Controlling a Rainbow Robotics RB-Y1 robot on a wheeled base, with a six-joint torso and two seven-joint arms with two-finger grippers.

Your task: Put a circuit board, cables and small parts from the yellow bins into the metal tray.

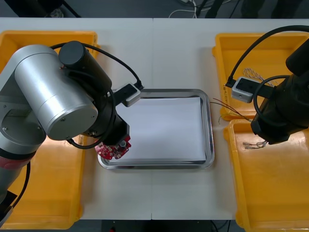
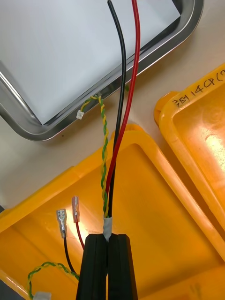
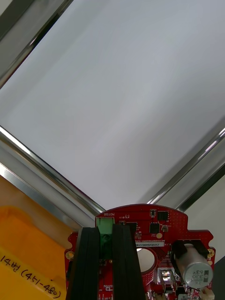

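A round red circuit board point(image 1: 112, 151) hangs at the near left corner of the metal tray point(image 1: 208, 125), which is white inside. My left gripper point(image 3: 106, 267) is shut on the board point(image 3: 157, 234) at its green connector, just over the tray's rim point(image 3: 42, 187). At the right, my right gripper point(image 2: 110, 265) is shut on a cable bundle point(image 2: 112, 178) of black, red and twisted yellow-green wires, above the near right bin point(image 2: 154, 220). The wires run towards the tray point(image 2: 140, 51), and a small white plug point(image 2: 79, 114) hangs in the air short of it. The right arm point(image 1: 282, 111) covers that gripper in the front view.
Yellow bins stand at the far left point(image 1: 29, 38), near left point(image 1: 48, 193), far right point(image 1: 270, 48) and near right point(image 1: 275, 193). A twisted cable point(image 1: 253, 74) lies in the far right bin. Loose wire ends with metal terminals point(image 2: 61, 220) lie beside my right fingers.
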